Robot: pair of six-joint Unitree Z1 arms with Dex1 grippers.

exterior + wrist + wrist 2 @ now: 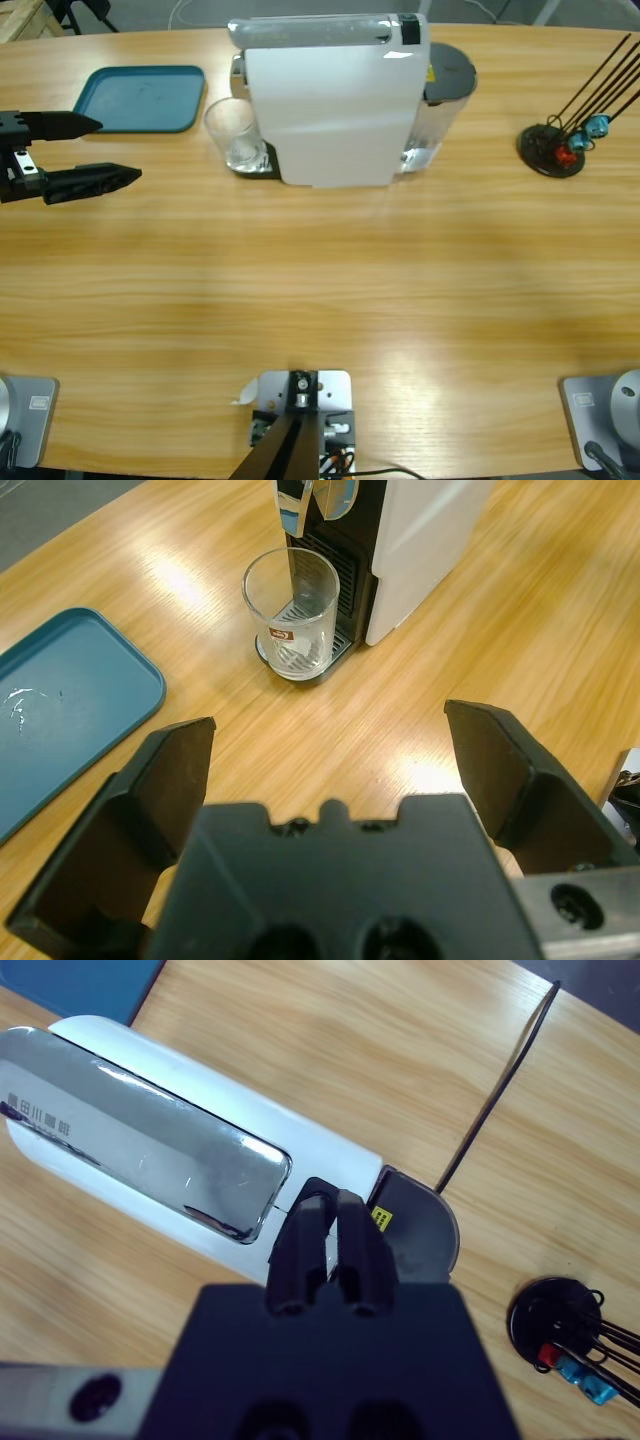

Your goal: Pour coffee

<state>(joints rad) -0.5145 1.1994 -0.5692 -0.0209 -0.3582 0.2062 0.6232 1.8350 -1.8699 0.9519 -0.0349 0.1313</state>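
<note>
High view: a white coffee machine (330,105) stands at the far middle of the wooden bench (320,290), with a clear glass (232,133) on its drip tray at its left side. A teal tray (140,98) lies further left, and a black stand with thin rods (552,150) sits far right. The left hand (110,150) comes in from the left edge, jaws spread wide, well apart from the glass. The right arm is not visible here.

Left wrist view: the glass (292,610) stands under the spout (297,510). No coffee can be made out in it; it looks empty, so the coffee is presumably yet to be brewed. The left hand (330,750) is open and holds nothing, aimed roughly toward the glass with bare bench between.

Right wrist view: the right hand (330,1222) hangs above the machine's top (150,1150), jaws pressed together and empty, their tips near the rear end of the chrome lever (140,1150).

Risks, as I judge them: the right hand could press off target and shove the machine, shifting the glass from under the spout. The left hand, closing in too fast or low, could tip the light glass or spill it.
</note>
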